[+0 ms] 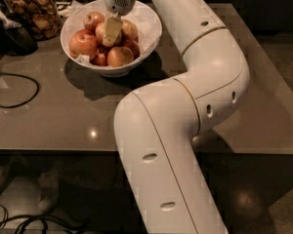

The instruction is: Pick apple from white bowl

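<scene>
The white bowl (149, 33) stands at the back of the table and holds several apples on white paper lining. My gripper (111, 31) reaches down into the middle of the bowl from above, right against a pale yellow, red-blushed apple (100, 32) that it partly hides. A larger reddish apple (83, 42) lies to its left, a yellowish one (120, 56) at the front, and a small dark red one (100, 59) between them. My white arm crosses the right half of the view.
A glass jar of brown snacks (33, 11) stands left of the bowl, next to a dark object (10, 35). A black cable (14, 89) loops on the grey table (63, 121). The table's front edge runs below the bowl.
</scene>
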`<state>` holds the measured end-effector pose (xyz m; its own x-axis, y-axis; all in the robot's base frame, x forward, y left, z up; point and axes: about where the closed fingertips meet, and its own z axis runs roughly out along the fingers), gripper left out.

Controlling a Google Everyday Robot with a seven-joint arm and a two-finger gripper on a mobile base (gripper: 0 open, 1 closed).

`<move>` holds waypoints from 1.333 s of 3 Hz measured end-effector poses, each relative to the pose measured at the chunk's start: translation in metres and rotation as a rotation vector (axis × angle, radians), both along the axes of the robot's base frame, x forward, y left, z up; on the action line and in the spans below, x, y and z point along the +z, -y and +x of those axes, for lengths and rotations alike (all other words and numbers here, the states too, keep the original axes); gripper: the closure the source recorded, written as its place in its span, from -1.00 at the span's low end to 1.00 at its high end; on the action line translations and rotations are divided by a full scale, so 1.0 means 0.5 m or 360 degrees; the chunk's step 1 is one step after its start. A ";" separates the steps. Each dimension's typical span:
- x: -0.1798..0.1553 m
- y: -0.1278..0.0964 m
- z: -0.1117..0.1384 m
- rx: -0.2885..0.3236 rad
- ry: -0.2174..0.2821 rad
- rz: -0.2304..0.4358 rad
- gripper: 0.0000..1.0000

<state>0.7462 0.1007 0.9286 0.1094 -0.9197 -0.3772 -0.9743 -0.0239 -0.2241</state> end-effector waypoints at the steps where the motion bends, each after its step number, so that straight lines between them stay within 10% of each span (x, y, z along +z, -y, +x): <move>1: 0.052 0.007 0.002 -0.0048 0.0087 0.0030 1.00; 4: 0.254 -0.008 -0.072 -0.0026 0.0345 0.0049 1.00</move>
